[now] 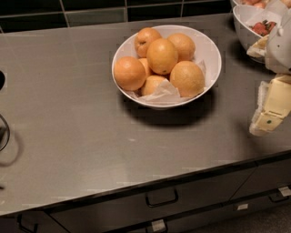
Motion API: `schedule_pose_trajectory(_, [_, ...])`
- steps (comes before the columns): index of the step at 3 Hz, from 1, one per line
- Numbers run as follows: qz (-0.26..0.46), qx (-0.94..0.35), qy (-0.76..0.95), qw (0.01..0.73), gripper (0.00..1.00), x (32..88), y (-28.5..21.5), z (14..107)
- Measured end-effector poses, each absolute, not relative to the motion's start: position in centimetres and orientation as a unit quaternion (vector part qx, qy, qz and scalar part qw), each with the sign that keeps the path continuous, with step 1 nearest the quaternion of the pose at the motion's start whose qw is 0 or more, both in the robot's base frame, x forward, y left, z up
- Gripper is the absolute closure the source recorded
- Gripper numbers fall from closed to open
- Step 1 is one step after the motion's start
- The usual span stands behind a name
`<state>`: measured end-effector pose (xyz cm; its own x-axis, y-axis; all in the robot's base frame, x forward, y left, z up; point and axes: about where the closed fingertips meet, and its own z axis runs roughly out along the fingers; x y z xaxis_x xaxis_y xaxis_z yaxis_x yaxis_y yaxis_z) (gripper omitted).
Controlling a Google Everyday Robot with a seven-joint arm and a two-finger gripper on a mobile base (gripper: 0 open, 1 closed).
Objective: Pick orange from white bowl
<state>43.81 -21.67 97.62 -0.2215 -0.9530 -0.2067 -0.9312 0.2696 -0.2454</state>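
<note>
- Grey counter [68, 136]: fills most of the view, with a dark tiled wall [91, 11] behind it and drawers [161, 199] with handles below its front edge.
- White bowl [208, 45]: stands on the counter, toward the back and right of centre, piled with oranges.
- Second bowl [243, 22]: top right corner, holding red fruit pieces.
- Gripper [272, 107]: at the right edge, tilted over the counter, well apart from the white bowl; it is fully open.
- Orange [162, 55]: rests atop the pile in the white bowl, touching its neighbours.
- Crumpled paper [166, 93]: lines the bowl's front.
</note>
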Motion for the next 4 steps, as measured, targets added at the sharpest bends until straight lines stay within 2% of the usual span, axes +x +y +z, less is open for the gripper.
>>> schedule_pose_trajectory(1, [-0.035, -0.609, 0.775, 0.166, 0.00, 45.1, -21.1, 97.6])
schedule_pose_trajectory(2, [-0.029, -0.625, 0.755, 0.195, 0.00, 50.4, -18.6, 97.2])
schedule_pose_trajectory(4, [-0.017, -0.630, 0.745, 0.217, 0.00, 52.3, -17.6, 97.3])
